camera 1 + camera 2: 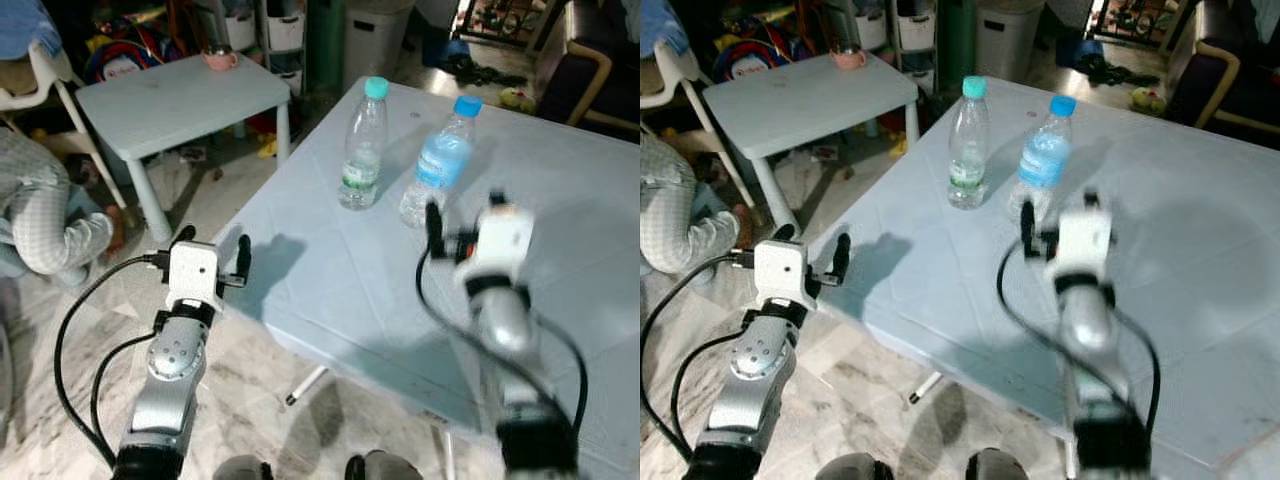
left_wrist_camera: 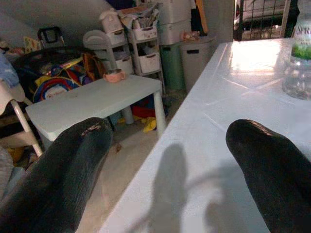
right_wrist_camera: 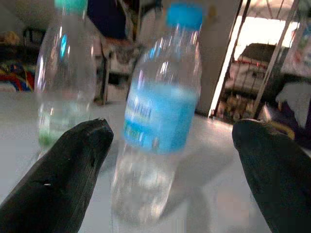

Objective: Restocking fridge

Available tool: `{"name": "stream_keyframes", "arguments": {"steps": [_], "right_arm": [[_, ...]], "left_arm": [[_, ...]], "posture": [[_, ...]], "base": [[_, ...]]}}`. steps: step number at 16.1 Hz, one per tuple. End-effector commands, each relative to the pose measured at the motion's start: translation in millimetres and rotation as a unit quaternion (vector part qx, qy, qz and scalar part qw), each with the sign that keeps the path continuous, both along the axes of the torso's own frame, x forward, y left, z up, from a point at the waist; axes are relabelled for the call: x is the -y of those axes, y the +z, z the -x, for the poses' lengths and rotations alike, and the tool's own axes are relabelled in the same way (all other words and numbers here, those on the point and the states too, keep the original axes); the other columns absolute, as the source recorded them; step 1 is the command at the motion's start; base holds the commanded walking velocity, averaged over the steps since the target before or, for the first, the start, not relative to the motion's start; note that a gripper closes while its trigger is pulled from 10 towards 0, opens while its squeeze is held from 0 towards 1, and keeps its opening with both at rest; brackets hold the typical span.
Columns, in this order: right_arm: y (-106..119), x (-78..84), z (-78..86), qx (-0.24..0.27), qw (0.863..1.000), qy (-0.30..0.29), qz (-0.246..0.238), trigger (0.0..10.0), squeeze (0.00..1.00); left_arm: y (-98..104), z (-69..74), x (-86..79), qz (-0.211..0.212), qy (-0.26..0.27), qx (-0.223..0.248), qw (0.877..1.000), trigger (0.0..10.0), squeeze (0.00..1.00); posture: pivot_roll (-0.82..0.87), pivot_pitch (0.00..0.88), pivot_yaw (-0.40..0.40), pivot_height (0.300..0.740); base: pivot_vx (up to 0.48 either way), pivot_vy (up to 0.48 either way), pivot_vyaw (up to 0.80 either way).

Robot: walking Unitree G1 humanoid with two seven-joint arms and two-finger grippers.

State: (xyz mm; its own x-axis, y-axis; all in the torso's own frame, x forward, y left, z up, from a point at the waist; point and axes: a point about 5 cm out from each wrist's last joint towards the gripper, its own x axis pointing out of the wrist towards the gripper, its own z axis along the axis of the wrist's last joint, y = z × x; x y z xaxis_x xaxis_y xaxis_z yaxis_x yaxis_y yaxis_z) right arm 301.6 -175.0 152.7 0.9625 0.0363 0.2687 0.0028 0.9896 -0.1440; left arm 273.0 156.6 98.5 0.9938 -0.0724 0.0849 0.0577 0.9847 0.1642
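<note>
Head stereo downward; wrists toward bottles (image 3: 158, 116)

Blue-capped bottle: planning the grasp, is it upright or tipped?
Upright: the blue-capped bottle stands on the table, cap on top.

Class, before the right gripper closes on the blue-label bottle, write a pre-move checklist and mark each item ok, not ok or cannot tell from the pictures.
1. Right gripper open: ok, fingers spread wide.
2. Blue-label bottle upright with its blue cap on: ok.
3. Bottle lined up between the fingers: ok in the right wrist view, though it sits nearer one finger.
4. Fingers already reach around the bottle: cannot tell; the arm is blurred.
5. Green-cap bottle clear of the grasp path: ok, it stands apart, to the robot's left.
6. Left gripper out of the way: ok, open, at the edge of the table, away from both bottles.
</note>
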Motion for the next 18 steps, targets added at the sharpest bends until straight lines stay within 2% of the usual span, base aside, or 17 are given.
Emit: {"name": "stream_keyframes", "arguments": {"steps": [1,2,8,10,15,18], "right_arm": [[4,4.0,-5.6,0.000,1.000,0.002,-0.006,10.0,0.00],[16,4.5,-18.7,0.008,1.000,0.012,-0.007,10.0,0.00],[52,-1.6,-49.9,0.030,0.998,0.050,-0.007,10.0,0.00],[66,-0.2,-55.0,0.047,0.998,0.052,-0.010,10.0,0.00],[82,7.9,-63.9,0.060,0.997,0.045,-0.010,10.0,0.00],[90,15.3,-66.5,0.064,0.998,0.019,-0.018,10.0,0.00]], "left_arm": [[1,1.3,-1.9,-0.006,0.005,-0.001,1.000,10.0,0.00],[1,3.4,-4.2,-0.008,0.007,-0.003,1.000,10.0,0.00],[4,4.3,-8.8,-0.016,0.011,-0.003,1.000,10.0,0.00],[5,3.4,-10.4,-0.020,0.011,-0.004,1.000,10.0,0.00],[5,3.3,-9.7,-0.023,0.006,-0.006,1.000,10.0,0.00],[5,4.5,-11.8,-0.025,0.006,-0.005,1.000,10.0,0.00]], "posture": [[0.07,0.093,-0.017,0.740],[0.08,0.098,-0.017,0.740],[0.11,0.106,-0.008,0.740],[0.11,0.108,-0.004,0.740],[0.12,0.105,0.003,0.740],[0.12,0.100,0.000,0.740]], "base": [[0.000,0.000,0.00],[0.000,0.000,0.00],[0.000,0.000,0.00],[0.000,0.000,0.00],[0.000,0.000,0.00],[0.000,0.000,0.00]]}}
